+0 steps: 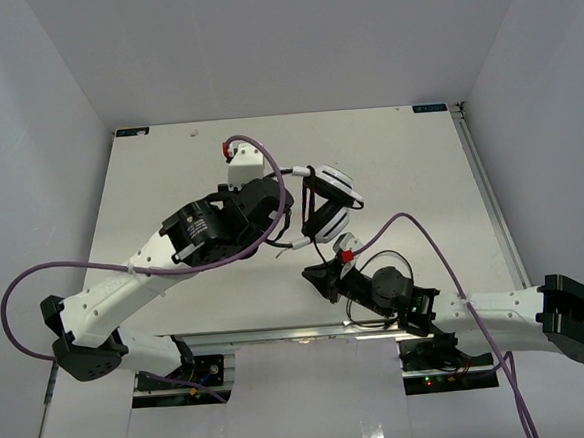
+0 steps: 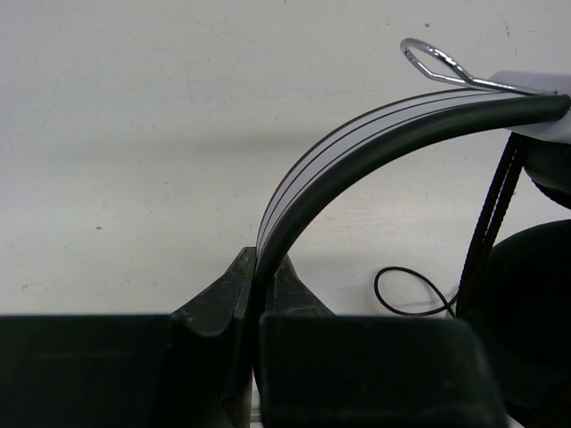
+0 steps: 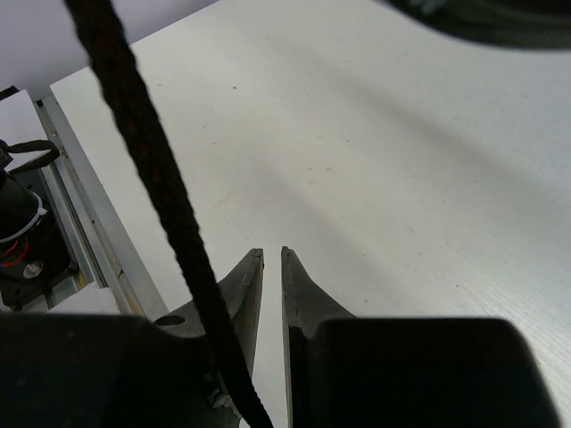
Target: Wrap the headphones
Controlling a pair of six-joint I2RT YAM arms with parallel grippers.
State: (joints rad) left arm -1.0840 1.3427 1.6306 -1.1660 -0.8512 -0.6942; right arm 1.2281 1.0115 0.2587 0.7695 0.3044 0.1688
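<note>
Black braided cord [image 3: 143, 152] drapes past the right gripper [image 3: 272, 252], its jaws a sliver apart and gripping nothing. Further in, the left gripper [image 2: 257, 263] pinches the headband [image 2: 357, 147] tight, and the headphones [image 1: 332, 191] are over the middle of the table [image 1: 167, 158].

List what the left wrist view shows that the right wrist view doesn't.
Left wrist only: the left pincer shut on the headband. Right wrist only: the right pincer, barely open with nothing between its tips, and a metal rail. Both: an ear cup, the dark cord and the white table.
</note>
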